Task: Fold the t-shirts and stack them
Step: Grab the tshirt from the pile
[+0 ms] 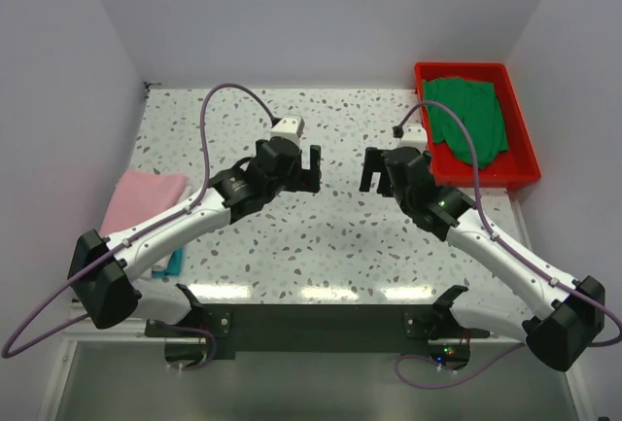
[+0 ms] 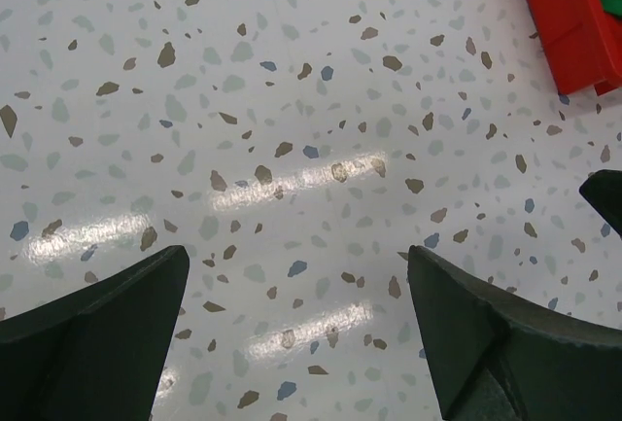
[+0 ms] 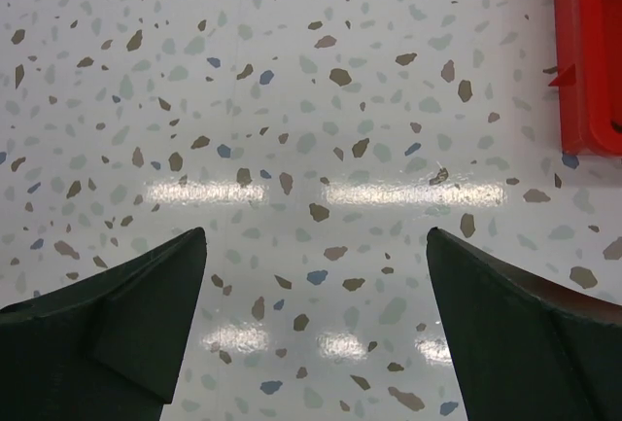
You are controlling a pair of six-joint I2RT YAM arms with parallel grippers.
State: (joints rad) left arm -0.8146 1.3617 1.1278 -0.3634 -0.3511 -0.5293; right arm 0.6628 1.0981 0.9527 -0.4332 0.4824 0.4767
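Folding looks partly done to me: a soft pink cloth t-shirt [image 1: 144, 197] lies folded at the frame's left edge, a bright green cloth t-shirt [image 1: 471, 120] sits crumpled in the rigid red plastic tray [image 1: 486, 179] upper right, while the left tool [image 1: 297, 170] and right tool [image 1: 375, 170] hover spread apart and empty over the speckled surface [image 1: 340, 236].

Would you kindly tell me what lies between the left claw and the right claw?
Nothing: the top view shows only bare speckled table between the left claw and the right claw.

Wearing white shells and black joints on left arm [image 1: 167, 230] and right arm [image 1: 498, 248], trailing thin purple cables [image 1: 233, 87], ending in black wedge fingers [image 2: 97, 343].
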